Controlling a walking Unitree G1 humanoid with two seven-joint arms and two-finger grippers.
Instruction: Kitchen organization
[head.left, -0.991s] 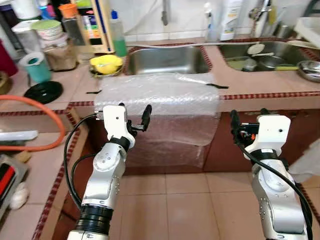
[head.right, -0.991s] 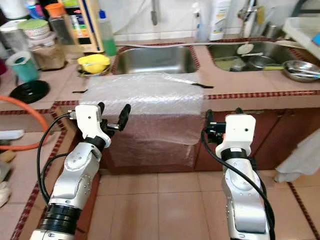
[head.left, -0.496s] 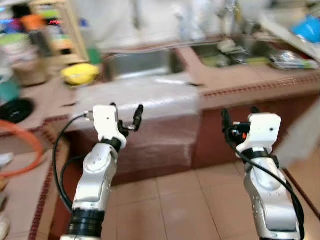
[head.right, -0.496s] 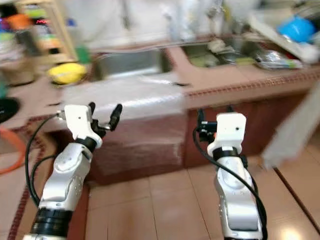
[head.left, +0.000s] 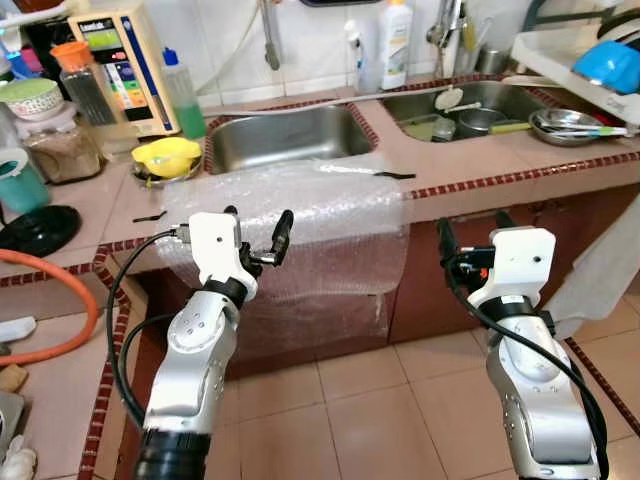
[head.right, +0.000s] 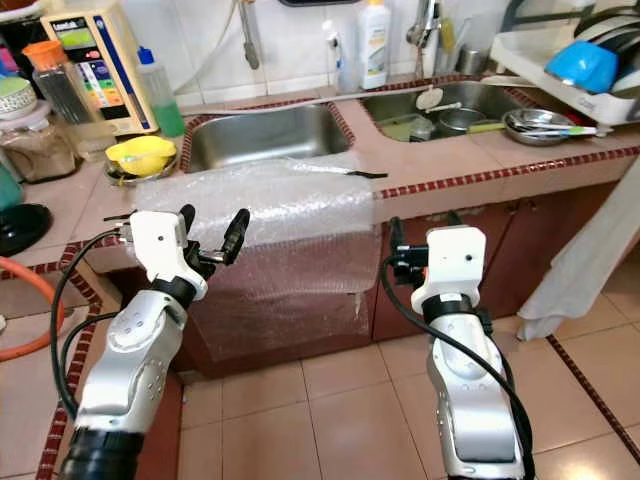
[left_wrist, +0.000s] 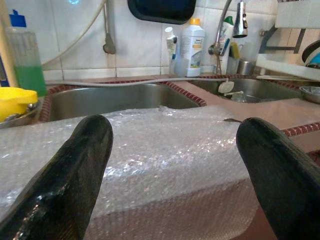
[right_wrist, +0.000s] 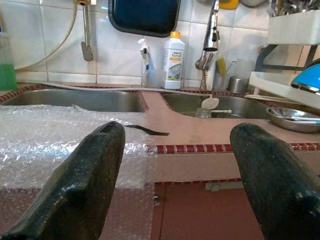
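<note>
A sheet of clear bubble wrap (head.left: 290, 215) lies on the pink tiled counter in front of the left sink (head.left: 280, 140) and hangs down over the cabinet front. My left gripper (head.left: 257, 226) is raised just short of the counter edge, facing the wrap, open and holding nothing. In the left wrist view the wrap (left_wrist: 165, 150) fills the space beyond the fingertips (left_wrist: 92, 135). My right gripper (head.left: 472, 230) is held up before the cabinet under the right sink (head.left: 495, 92), open and empty. A thin black strip (right_wrist: 150, 131) lies on the counter at the wrap's right edge.
A yellow bowl (head.left: 168, 157), a green soap bottle (head.left: 183, 88) and jars stand left of the sink. The right sink holds dishes; a steel plate (head.left: 565, 120) and a dish rack (head.left: 575, 50) sit beyond it. A white cloth (head.left: 600, 275) hangs at right. An orange hose (head.left: 60, 340) curves at left.
The camera has swung to the right, with blur half a second ago, so the whole scene has shifted. Both arms keep their raised pose and both grippers stay open.
</note>
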